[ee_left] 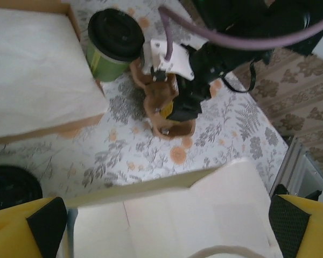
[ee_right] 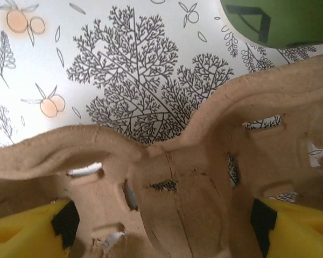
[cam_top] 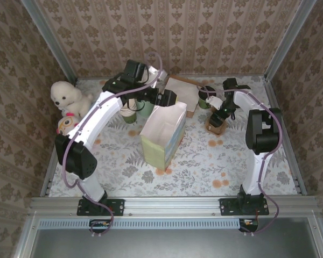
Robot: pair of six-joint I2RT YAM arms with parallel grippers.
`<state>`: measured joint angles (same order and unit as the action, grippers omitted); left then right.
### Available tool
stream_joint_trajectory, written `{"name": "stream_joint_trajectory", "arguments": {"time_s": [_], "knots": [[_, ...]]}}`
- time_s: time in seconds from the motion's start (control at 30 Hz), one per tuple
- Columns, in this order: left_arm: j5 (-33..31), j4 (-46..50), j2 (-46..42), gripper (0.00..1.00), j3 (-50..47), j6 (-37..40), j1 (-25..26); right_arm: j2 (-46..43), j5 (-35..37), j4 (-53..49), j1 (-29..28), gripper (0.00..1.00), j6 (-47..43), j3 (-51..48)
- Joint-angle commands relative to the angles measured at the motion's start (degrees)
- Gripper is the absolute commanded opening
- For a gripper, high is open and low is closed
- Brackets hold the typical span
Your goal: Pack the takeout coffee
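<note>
**Yellow-fingered right gripper [ee_right: 161, 234] straddles the pulp carrier, coffee just past its far rim**

Your right gripper sits low over the brown moulded-pulp cup carrier [ee_right: 177, 172]. One yellow finger with a black pad shows at each lower corner of the wrist view, and the carrier's ridged middle lies between them. The fingers stand wide apart. You cannot tell from these views whether the pads are pressing on the pulp or only flanking it.

The pulp looks rough and fibrous, with rounded wells, a creased centre spine and small slots that let the cloth show through.

The takeout coffee [ee_left: 116, 40], a dark-green paper cup with a round black plastic lid, stands upright on the table. It is just beside the carrier's far edge, slightly to its left as seen from overhead. It is outside the carrier's wells and outside the right gripper's fingers. Its smooth green wall shows just past the carrier's rim in the right wrist view. Whether cup and carrier touch is not clear.

Both rest on a white tablecloth [cam_top: 204, 161] printed with grey ferns and small orange fruit.

Well to the left of the carrier, your left gripper [ee_left: 164, 228] hangs with its jaws spread wide and nothing between them. It is directly above the open mouth of an upright pale paper bag [cam_top: 164, 137] with crisp folded sides.
</note>
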<state>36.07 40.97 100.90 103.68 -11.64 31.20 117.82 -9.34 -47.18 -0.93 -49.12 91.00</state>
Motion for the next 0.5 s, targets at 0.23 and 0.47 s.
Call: {"name": "stream_joint_trajectory", "arguments": {"time_s": [0.23,0.47], "knots": [[5.2,9.8,6.8,1.0,15.0,6.4,0.0,1.2,3.4,7.7,-1.2,0.76,-5.6,-7.3],[3.4,8.1,-3.1,1.0,4.3,7.1,-2.8,-0.4,2.3,7.6,-1.2,0.66,-3.9,-9.1]]}}
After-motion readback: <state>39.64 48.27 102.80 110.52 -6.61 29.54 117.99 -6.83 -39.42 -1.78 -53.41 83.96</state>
